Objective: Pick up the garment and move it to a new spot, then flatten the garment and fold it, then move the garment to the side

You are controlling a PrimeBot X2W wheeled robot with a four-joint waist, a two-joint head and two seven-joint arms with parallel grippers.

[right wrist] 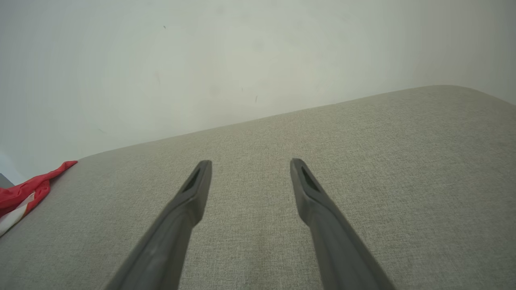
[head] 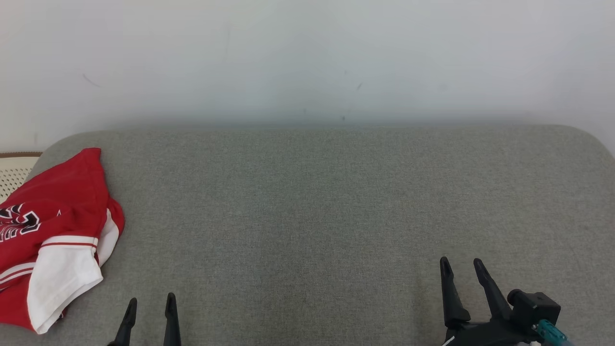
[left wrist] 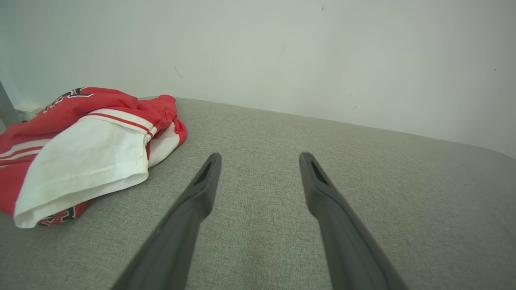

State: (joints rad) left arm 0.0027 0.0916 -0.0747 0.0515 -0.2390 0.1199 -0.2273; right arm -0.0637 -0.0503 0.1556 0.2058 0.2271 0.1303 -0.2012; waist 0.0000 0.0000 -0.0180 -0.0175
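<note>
- I am looking at a pale wall (head: 307, 57) that is rising straight behind the work surface and taking up the top of every view.
- A wide grey fabric cushion (head: 307, 202) with rounded far corners is spreading below the wall, butting up against it.
- The garment (head: 53, 211), a red jersey, is lying crumpled at the cushion's far left edge, partly running out of the head view's left side.
- A white sleeve (head: 62, 278) with a red stripe is draping over the jersey's near part, and black-and-white lettering (head: 17, 223) is showing on the red cloth.
- The right gripper (head: 461, 261) is hovering over the cushion's near right, well apart from the garment, its jaws standing wide apart and holding nothing.
- The left gripper (head: 151, 299) is sitting at the bottom edge, near the sleeve but not touching it, its jaws likewise spread and empty.
- Plain grey weave is running between the left fingertips and the jersey.
- A cream cane panel (head: 14, 175) with a brown rim is peeking out beyond the cushion's far left corner, just behind the garment.
- A few small dark marks (head: 358, 86) are dotting the wall.
- The left wrist view is giving me the sleeve's open hem and the folds bunched beneath it, which the head view is flattening.
- The right wrist view is catching just a red-and-white sliver of the jersey at its left edge.
</note>
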